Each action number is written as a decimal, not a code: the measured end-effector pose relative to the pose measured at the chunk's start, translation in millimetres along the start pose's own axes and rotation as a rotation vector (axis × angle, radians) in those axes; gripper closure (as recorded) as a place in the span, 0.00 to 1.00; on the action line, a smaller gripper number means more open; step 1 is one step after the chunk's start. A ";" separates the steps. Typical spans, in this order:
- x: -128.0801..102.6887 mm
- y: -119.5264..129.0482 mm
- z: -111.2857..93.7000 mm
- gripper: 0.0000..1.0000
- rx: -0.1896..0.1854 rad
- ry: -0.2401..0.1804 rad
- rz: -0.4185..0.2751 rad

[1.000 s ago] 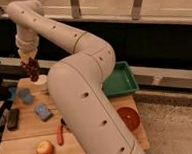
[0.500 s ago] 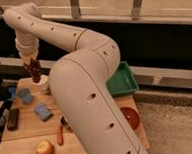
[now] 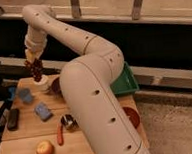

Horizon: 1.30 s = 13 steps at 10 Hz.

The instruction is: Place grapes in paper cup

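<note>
While the arm reaches toward ten o'clock, the gripper (image 3: 34, 60) hangs directly above the paper cup (image 3: 41, 85), clenched on the grapes (image 3: 37, 69); the bunch dangles just over the cup's rim; an apple (image 3: 44, 148) lies at seven o'clock on the wooden table (image 3: 24, 140).

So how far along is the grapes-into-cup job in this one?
Done: the grapes are picked up, hanging from the gripper at the table's far left. In hand: they hang directly over the paper cup, apparently just above its rim. Left: lower them in, release and pull the arm away. The apple sits untouched at the near edge.
</note>
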 end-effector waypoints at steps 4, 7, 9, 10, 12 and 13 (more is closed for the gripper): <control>1.6 8.5 9.2 1.00 0.002 -0.021 -0.021; -6.9 18.2 17.1 1.00 0.041 -0.047 -0.040; -16.7 15.0 14.5 1.00 0.078 -0.069 -0.047; -21.5 13.3 14.3 1.00 0.097 -0.078 -0.052; -30.1 6.9 13.1 1.00 0.135 -0.100 -0.057; -32.6 -0.7 11.1 1.00 0.155 -0.119 -0.056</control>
